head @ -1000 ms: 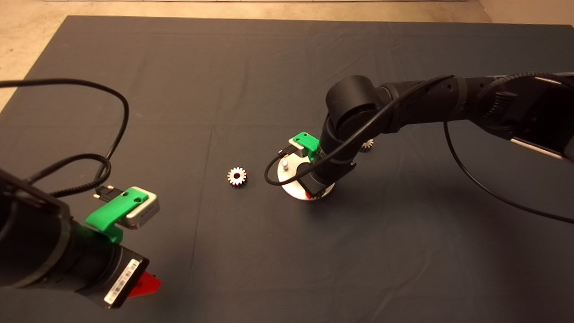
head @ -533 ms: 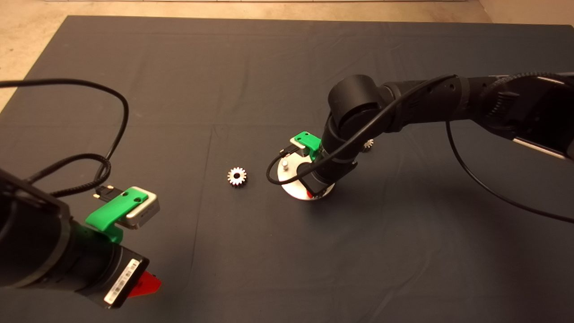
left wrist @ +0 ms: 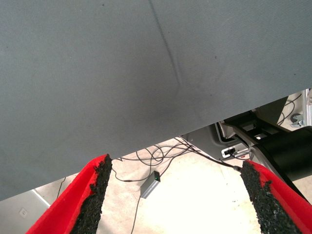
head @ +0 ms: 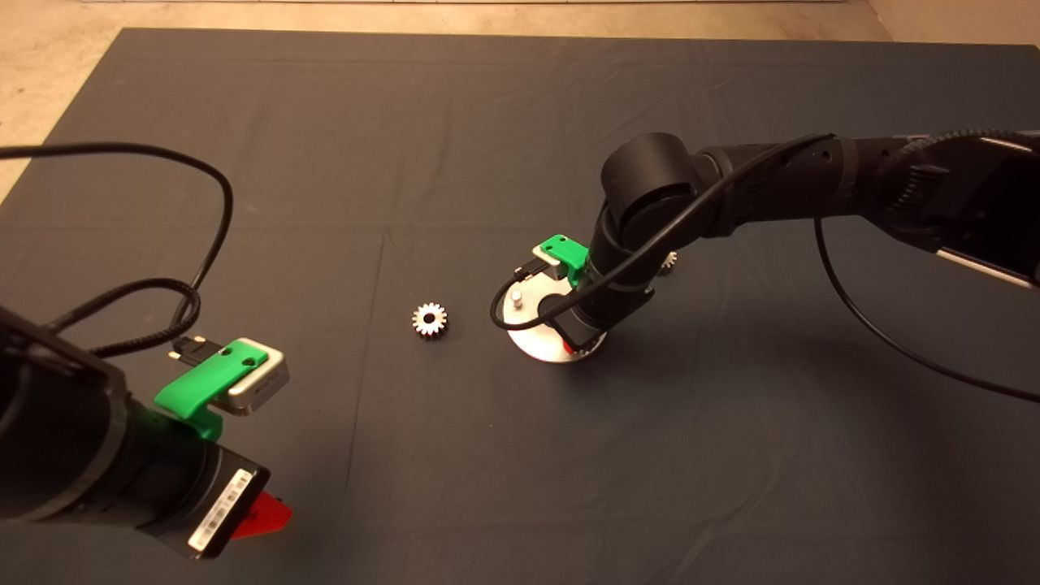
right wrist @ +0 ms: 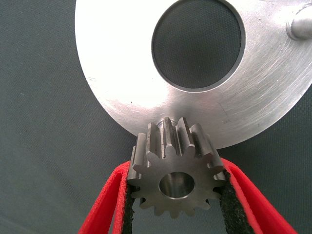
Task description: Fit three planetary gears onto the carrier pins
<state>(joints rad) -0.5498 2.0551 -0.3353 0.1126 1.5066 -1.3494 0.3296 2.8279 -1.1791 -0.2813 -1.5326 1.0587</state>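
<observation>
A: Right end effector (right wrist: 173, 195)?

B: Pinching one gear (right wrist: 171, 170) by its teeth, a black pad on either side. The bore faces the wrist camera. The gear sits at the rim of the disc (right wrist: 122, 73), overlapping its edge; a pin tip shows just behind the gear's upper teeth. Whether the gear is on that pin, I cannot tell.

A: Other pins?

B: One more pin (right wrist: 300, 24) stands near the disc's far edge in the wrist view. From the head camera, one pin (head: 516, 296) is visible on the disc (head: 536, 341); the arm covers the rest.

A: Remaining gears?

B: One gear (head: 429, 319) lies flat on the mat (head: 406, 146), apart from the disc on the side toward the left arm. Another gear (head: 669, 260) lies behind the right arm, partly hidden by it.

A: Left end effector (left wrist: 178, 195)?

B: Spread wide, holding nothing, parked at the lower left of the head view (head: 260, 516), well apart from the disc. Its wrist camera shows the mat edge, with cables (left wrist: 161, 156) on the floor beyond.
</observation>
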